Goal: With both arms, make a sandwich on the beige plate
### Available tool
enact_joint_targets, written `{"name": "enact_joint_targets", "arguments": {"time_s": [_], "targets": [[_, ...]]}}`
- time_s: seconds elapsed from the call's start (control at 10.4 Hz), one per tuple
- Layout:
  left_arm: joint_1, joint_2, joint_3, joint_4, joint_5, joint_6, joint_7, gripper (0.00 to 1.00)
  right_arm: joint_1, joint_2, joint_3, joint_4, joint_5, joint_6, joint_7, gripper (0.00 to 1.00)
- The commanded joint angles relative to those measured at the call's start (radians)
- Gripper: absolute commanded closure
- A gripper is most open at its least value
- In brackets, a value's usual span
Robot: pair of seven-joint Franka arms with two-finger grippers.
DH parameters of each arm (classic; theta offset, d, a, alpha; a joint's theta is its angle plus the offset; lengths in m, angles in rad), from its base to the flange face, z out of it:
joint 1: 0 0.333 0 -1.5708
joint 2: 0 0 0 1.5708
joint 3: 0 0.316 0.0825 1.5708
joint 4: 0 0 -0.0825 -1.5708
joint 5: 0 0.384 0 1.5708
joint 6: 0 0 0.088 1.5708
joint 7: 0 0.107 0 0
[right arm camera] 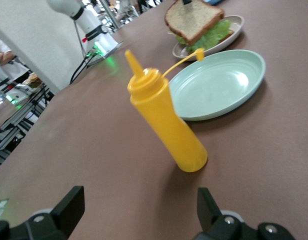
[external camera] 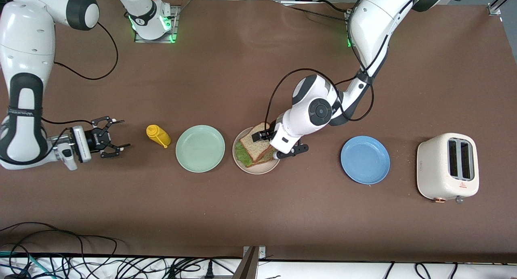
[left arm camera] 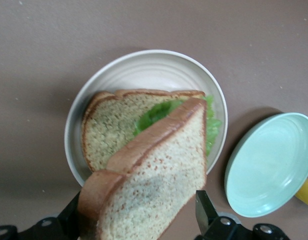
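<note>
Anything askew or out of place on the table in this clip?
Yes: on the beige plate, the sandwich's top bread slice sits tilted and skewed, leaving the lettuce and lower slice uncovered. The open left gripper is right over it. Nothing looks spilled.

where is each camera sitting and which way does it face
Front view: high across the brown table, facing both white arms; left tool open over the round beige plate, right tool open, moving.
Left wrist view: looks down onto the brown bread and lettuce sandwich; its black fingers show.
Right wrist view: looks low along the table at the yellow squeeze bottle; its fingers show.
All three views share the sandwich and the mint green plate.
</note>
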Motion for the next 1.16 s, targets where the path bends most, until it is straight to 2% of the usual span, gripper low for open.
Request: {"name": "enact_joint_targets", "arguments": {"time_s": [0.0,0.19,0.48,0.77,0.87,0.97,1.06], "targets": [[-0.006,0.015,0.023,0.010,0.064,-0.013,-0.022,0.07,0.008,-0.075,-0.004,0.008,-0.051,-0.008,0.256,0.00],[-0.014,0.035,0.055,0.019,0.078,-0.011,-0.022,0.07,0.021,-0.106,-0.007,0.039,-0.055,-0.002,0.455,0.00],[-0.014,0.045,0.061,0.019,0.079,-0.011,-0.022,0.07,0.039,-0.132,-0.009,0.105,-0.059,-0.014,0.727,0.00],[-0.002,0.026,0.063,0.019,0.079,-0.028,-0.020,0.08,0.088,-0.228,-0.006,0.114,-0.189,-0.005,0.918,0.00],[0.009,-0.006,0.074,0.022,0.081,-0.086,-0.013,0.08,0.100,-0.277,0.006,0.105,-0.267,0.024,0.989,0.00],[0.021,-0.053,0.084,0.022,0.082,-0.141,-0.011,0.08,0.105,-0.334,0.040,0.075,-0.342,0.066,1.083,0.00],[0.038,-0.094,0.084,0.021,0.120,-0.193,-0.007,0.08,0.103,-0.398,0.103,0.029,-0.434,0.111,1.170,0.00]]}}
